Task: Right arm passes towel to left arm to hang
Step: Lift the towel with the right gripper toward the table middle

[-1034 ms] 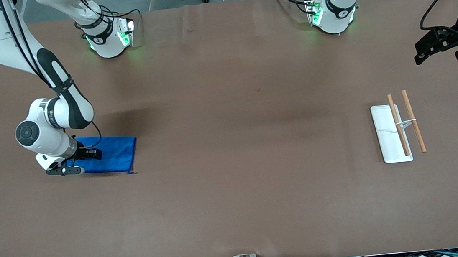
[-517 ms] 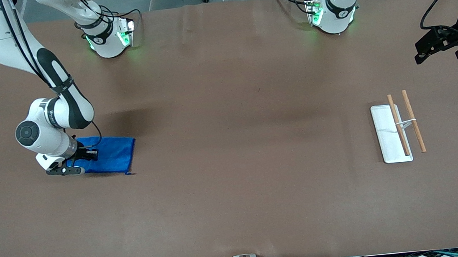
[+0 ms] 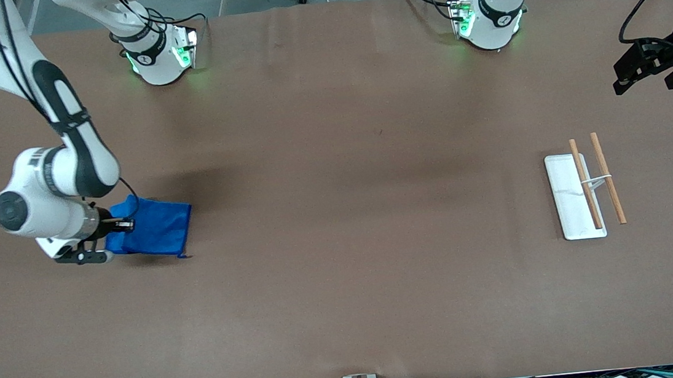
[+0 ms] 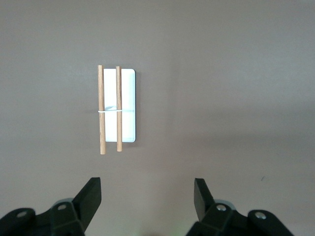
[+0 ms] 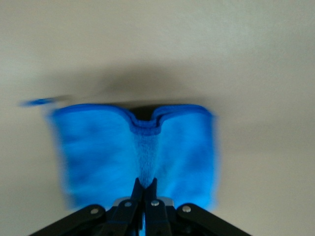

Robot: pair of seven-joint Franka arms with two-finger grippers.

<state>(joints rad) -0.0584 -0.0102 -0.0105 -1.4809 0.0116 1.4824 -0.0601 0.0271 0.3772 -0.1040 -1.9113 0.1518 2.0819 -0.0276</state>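
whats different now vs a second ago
The right gripper has shut on the towel and started lifting: its arm has swung toward the right arm's end of the table, and the cloth now bunches at the pinched edge, its free edge dragged the same way. The left gripper waits, open, up over the table edge above the rack, barely shifted. The rack itself has not moved.

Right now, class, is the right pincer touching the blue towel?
Touching. The right wrist view shows the right pincer shut on a pinched fold of the towel, the cloth bunching up between its fingertips.
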